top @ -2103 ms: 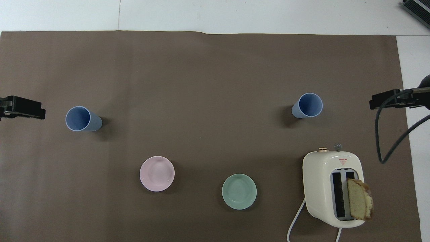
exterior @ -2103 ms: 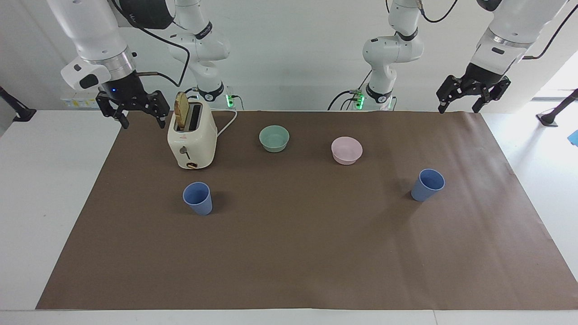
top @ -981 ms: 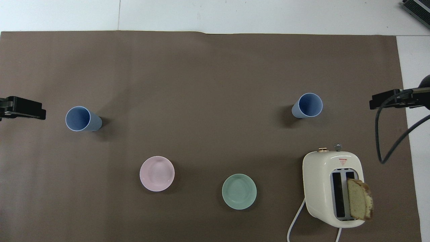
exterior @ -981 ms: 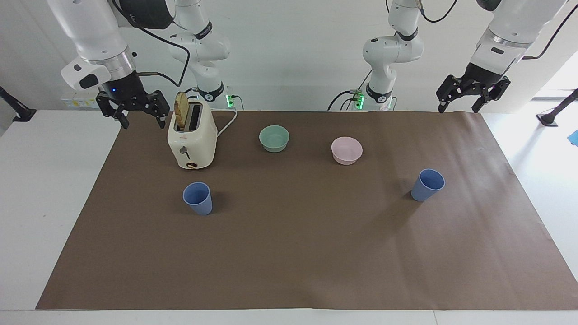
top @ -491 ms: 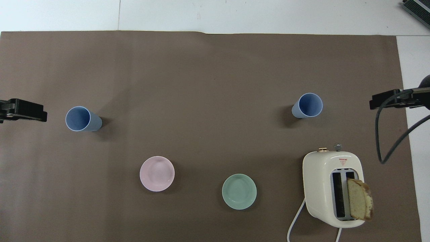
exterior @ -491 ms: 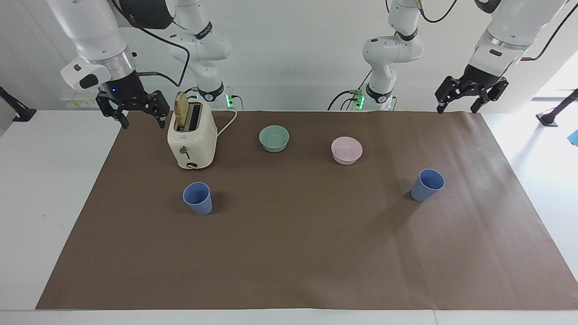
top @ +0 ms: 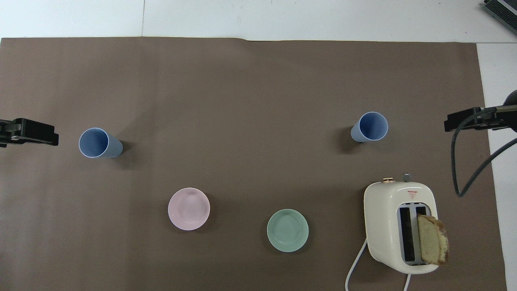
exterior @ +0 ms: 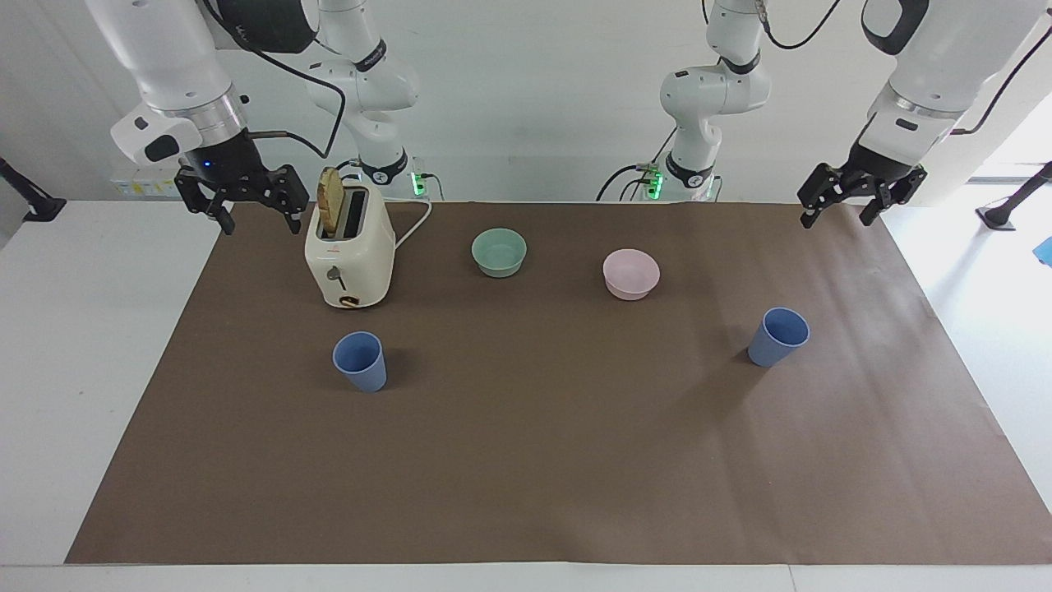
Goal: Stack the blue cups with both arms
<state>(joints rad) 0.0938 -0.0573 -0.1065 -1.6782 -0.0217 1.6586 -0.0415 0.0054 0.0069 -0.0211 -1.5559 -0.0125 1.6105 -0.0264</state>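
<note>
Right gripper [exterior: 251, 215]: up in the air over the brown mat's edge at the right arm's end of the counter, just beside the toaster; fingers [exterior: 223, 223] spread apart, grasping nothing.
Toaster [exterior: 349, 256]: cream, upright on the mat, close to the robots, with a slice of bread [exterior: 330, 201] standing out of one slot.
First blue cup [exterior: 360, 361]: upright on the mat [exterior: 542, 460], farther from the robots than the toaster, mouth up, untouched.
Green bowl [exterior: 499, 252]: on the mat near the robots, between the toaster and the pink bowl.
Pink bowl [exterior: 630, 273]: on the mat beside the green bowl, toward the left arm's end.
Second blue cup [exterior: 778, 336]: upright on the mat toward the left arm's end, farther from the robots than the pink bowl, well apart from the first blue cup.
Left gripper [exterior: 846, 208]: raised over the mat's corner at the left arm's end; fingers [exterior: 810, 215] released, empty.
</note>
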